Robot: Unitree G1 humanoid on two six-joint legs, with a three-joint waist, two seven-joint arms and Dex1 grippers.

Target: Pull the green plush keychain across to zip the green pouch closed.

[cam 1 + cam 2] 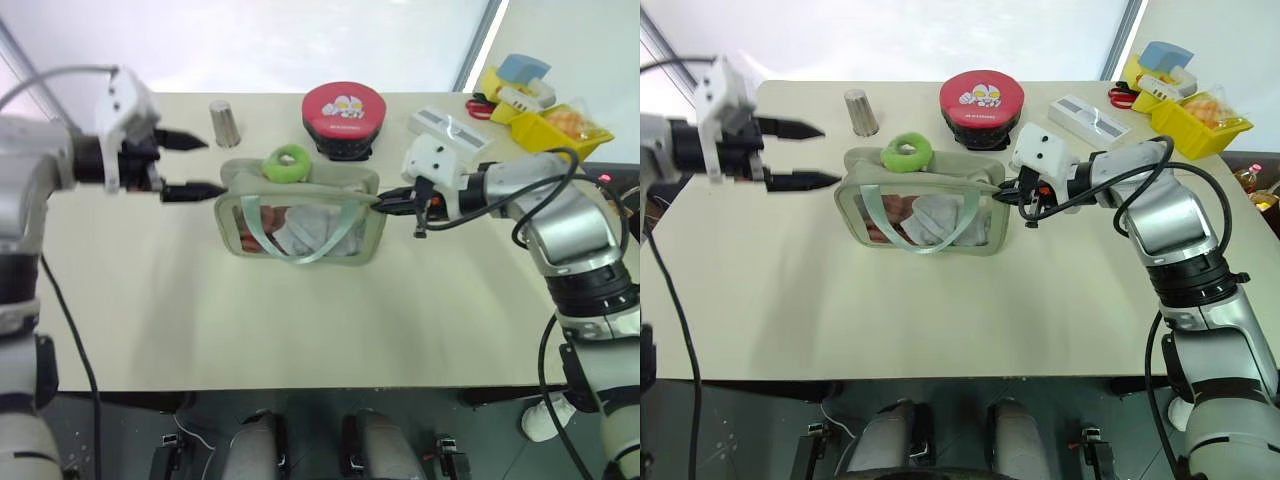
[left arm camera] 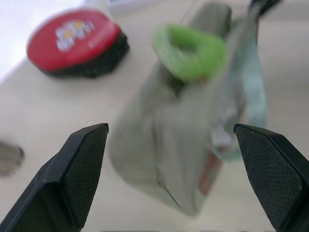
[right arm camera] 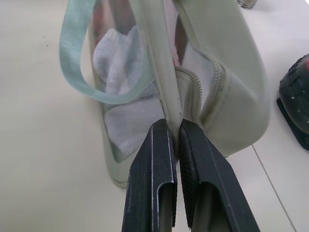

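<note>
The green pouch (image 1: 300, 225) stands upright in the middle of the table, its clear front panel and mint strap facing me. On its top edge, toward the left end, rests the green plush keychain (image 1: 289, 162), a lime fuzzy ring. My left gripper (image 1: 213, 166) hovers open just off the pouch's left end, holding nothing; its wrist view looks between the black fingers (image 2: 82, 164) at the keychain (image 2: 190, 50). My right gripper (image 1: 385, 205) is shut on the pouch's right end, pinching the fabric edge (image 3: 171, 104) beside the zipper.
Behind the pouch sit a round red case (image 1: 345, 115) and a small metal cylinder (image 1: 224, 122). A white box (image 1: 450, 125) and a yellow tray (image 1: 555, 125) of small items stand at the back right. The table's front half is bare.
</note>
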